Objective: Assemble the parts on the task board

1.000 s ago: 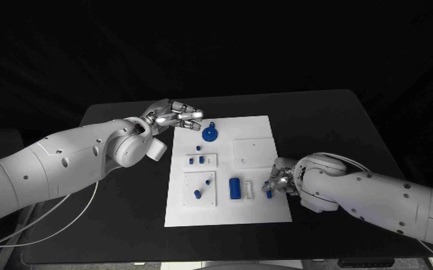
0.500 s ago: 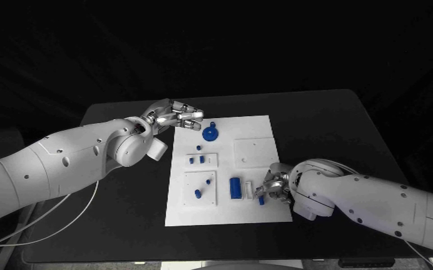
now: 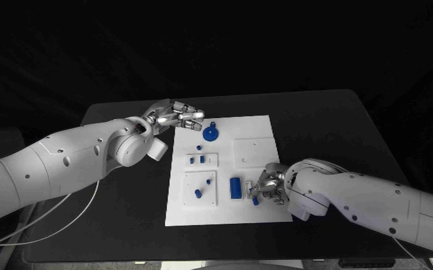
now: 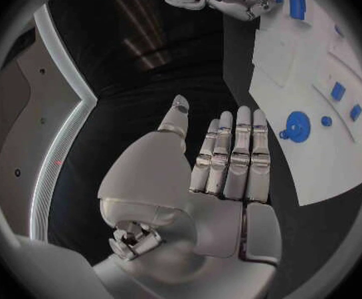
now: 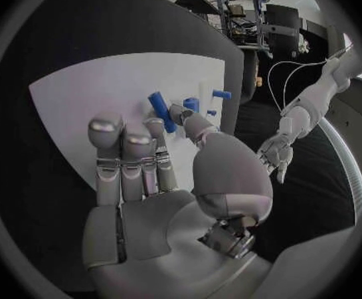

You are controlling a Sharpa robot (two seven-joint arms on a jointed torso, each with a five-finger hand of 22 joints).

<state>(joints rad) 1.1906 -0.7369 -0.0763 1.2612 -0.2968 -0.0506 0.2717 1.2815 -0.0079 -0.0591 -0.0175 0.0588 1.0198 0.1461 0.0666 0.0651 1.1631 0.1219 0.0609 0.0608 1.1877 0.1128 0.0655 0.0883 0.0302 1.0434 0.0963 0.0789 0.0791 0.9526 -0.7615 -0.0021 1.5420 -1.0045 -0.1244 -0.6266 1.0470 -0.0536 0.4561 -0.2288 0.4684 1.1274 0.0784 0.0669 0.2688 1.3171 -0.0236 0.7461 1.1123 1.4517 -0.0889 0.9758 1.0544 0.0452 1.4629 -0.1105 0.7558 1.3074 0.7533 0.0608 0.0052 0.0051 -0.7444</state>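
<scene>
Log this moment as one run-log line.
left hand: open, at white task board far corner | right hand: pinching small blue part above board's near right | blue cylinder: lying alongside

We see a black table [image 3: 325,120] with a plain white task board [image 3: 253,210] on it, no pattern. The parts are solid blue: a round blue disc with a tab [image 3: 210,134], a blue cylinder [image 3: 235,187], small blue pegs [image 3: 199,157] on white raised squares [image 3: 201,188]. A small blue piece [image 3: 256,199] sits at the right hand's fingertips. A white slotted holder lies beside the blue cylinder. Left hand [image 3: 173,115] is silver, with bright glints on its fingers [image 4: 230,154]; right hand [image 3: 269,185] is silver too. Both arms are glossy white; we note a thin white cable [image 3: 54,210] against the black table.
</scene>
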